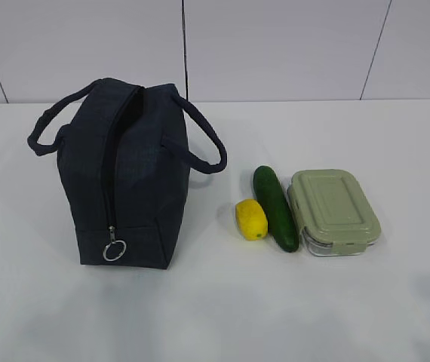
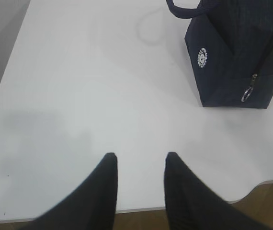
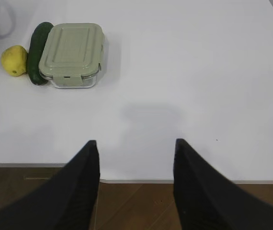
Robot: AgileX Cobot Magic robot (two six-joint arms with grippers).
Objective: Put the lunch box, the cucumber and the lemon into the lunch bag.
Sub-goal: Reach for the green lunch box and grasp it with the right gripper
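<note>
The navy lunch bag (image 1: 128,173) stands on the white table at left, two loop handles up, its zipper line running down to a ring pull (image 1: 115,250). It also shows in the left wrist view (image 2: 237,57), with its white logo. To its right lie the yellow lemon (image 1: 251,219), the dark green cucumber (image 1: 275,207) and the lunch box (image 1: 333,211) with its sage-green lid, side by side. In the right wrist view they lie at upper left: lemon (image 3: 14,60), cucumber (image 3: 39,50), lunch box (image 3: 72,53). My left gripper (image 2: 140,158) and right gripper (image 3: 136,143) are open, empty, over the table's near edge.
The white table (image 1: 336,302) ends at a near edge with brown floor below it in both wrist views. A white panelled wall (image 1: 275,45) stands behind. Neither arm shows in the exterior view.
</note>
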